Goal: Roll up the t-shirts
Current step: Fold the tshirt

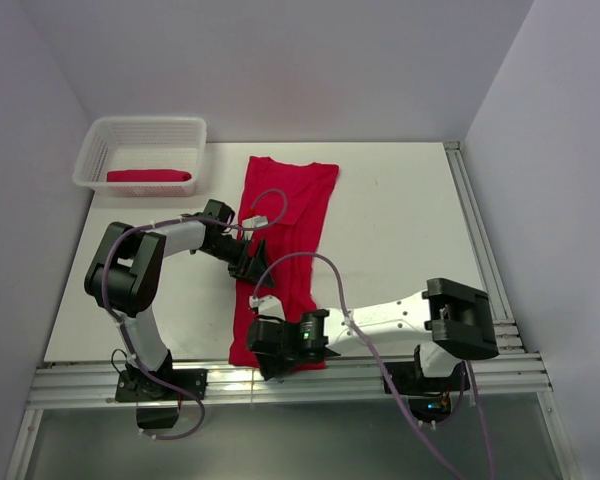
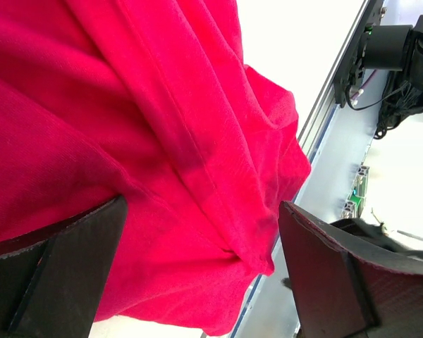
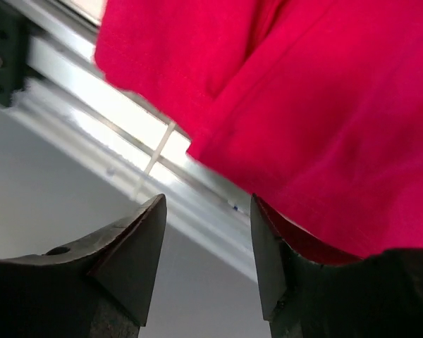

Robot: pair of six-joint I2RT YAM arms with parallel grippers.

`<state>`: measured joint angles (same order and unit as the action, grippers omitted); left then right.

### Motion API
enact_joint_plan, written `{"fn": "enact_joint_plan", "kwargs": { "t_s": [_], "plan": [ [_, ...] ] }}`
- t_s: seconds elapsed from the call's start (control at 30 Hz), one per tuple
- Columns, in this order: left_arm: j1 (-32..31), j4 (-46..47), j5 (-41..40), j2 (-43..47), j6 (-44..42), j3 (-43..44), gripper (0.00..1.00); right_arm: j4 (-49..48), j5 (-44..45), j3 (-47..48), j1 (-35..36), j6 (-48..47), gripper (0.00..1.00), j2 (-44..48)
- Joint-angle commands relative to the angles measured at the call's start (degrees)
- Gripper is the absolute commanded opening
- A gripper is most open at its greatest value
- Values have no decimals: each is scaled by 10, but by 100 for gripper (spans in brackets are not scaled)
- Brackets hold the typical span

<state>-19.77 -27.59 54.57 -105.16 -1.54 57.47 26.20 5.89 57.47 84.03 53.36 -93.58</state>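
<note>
Wrist views: L hand wide apart, R hand partly apart, both at t-shirt, nothing held.

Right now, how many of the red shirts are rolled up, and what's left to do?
Done: one t-shirt lies rolled up in the basket. In hand: the second t-shirt lies in a long flat strip on the table, with the left hand open over its middle and the right hand open at its near end. Left: rolling that strip up.
</note>
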Motion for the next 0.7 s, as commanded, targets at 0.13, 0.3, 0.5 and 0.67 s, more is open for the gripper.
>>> {"fn": "enact_joint_plan", "kwargs": {
  "t_s": [0.13,0.3,0.5,0.67],
  "plan": [
    [-7,-19,-50,29,-41,13,100,39,67,-42,-33,11,59,180],
    [-5,-39,-65,84,-37,32,100,27,62,-93,-140,-17,59,275],
    [38,-78,-36,71,-17,110,99,-24,2,-81,-350,-90,58,234],
    [63,-83,-55,30,-2,217,100,-64,-12,-12,-495,-125,54,118]
  ]
}}
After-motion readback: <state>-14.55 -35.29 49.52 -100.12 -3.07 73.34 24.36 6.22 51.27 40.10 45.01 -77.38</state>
